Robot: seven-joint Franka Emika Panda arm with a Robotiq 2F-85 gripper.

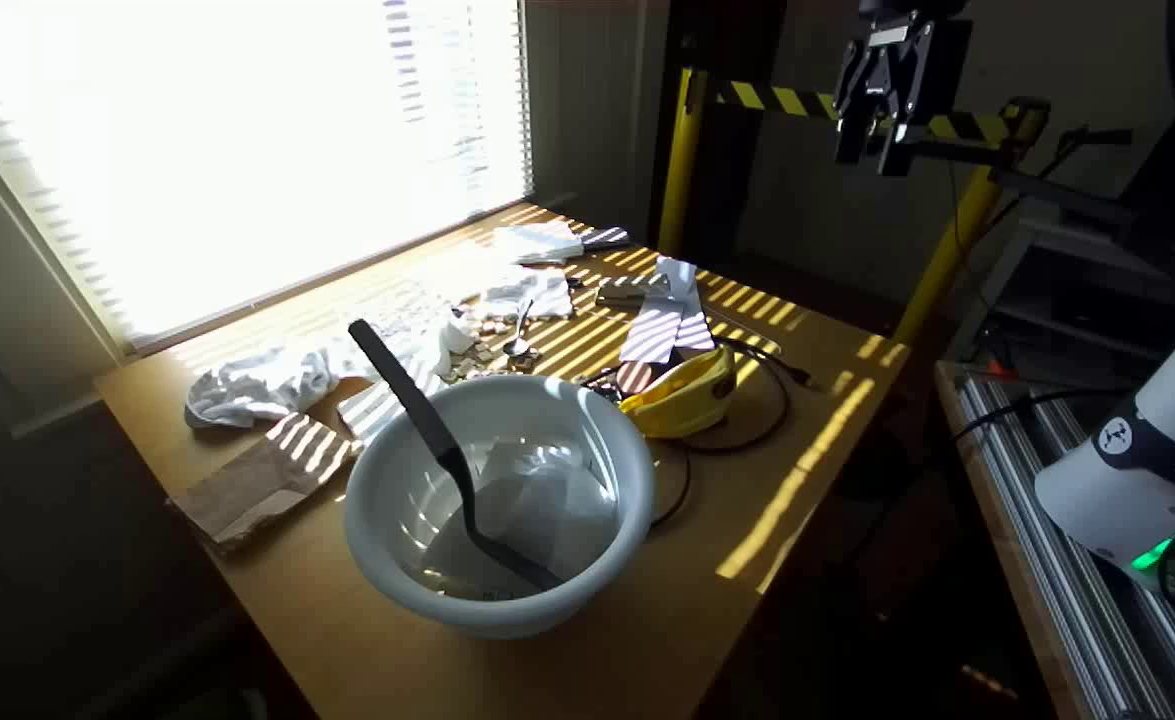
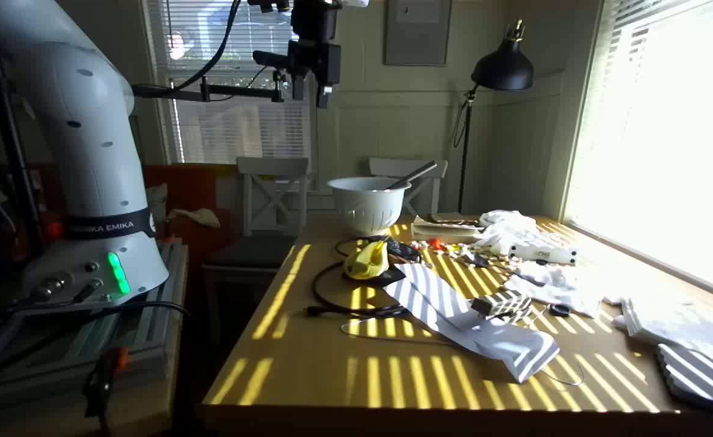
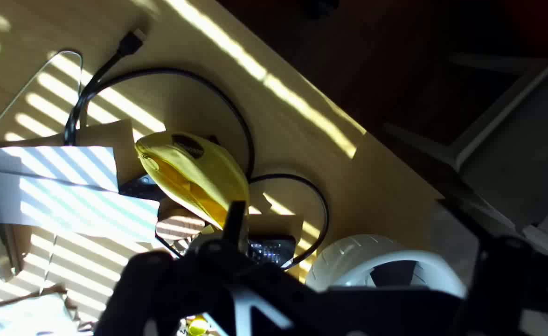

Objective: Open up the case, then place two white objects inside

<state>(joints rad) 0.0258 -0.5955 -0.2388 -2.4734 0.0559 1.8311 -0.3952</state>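
Note:
The yellow case [image 1: 687, 395] lies on the table beside the large bowl, in both exterior views [image 2: 367, 261]. In the wrist view the case [image 3: 194, 163] has its mouth gaping, with an orange-yellow inside and a dark oval patch on top. Several white things lie about: pale paper strips [image 1: 652, 330], crumpled white cloth [image 1: 257, 385] and a folded white stack [image 1: 537, 242]. I cannot tell which two are the white objects of the task. My gripper [image 1: 872, 158] is open and empty, high above the table, well apart from the case; it also shows in an exterior view [image 2: 312, 91].
A large pale bowl [image 1: 507, 615] holds a dark spatula [image 1: 405, 393]. A black cable [image 1: 785, 405] loops around the case. A dark phone-like thing [image 3: 271, 249] lies near the case. Brown paper [image 1: 257, 485] and small clutter lie towards the window. A lamp [image 2: 502, 68] stands behind.

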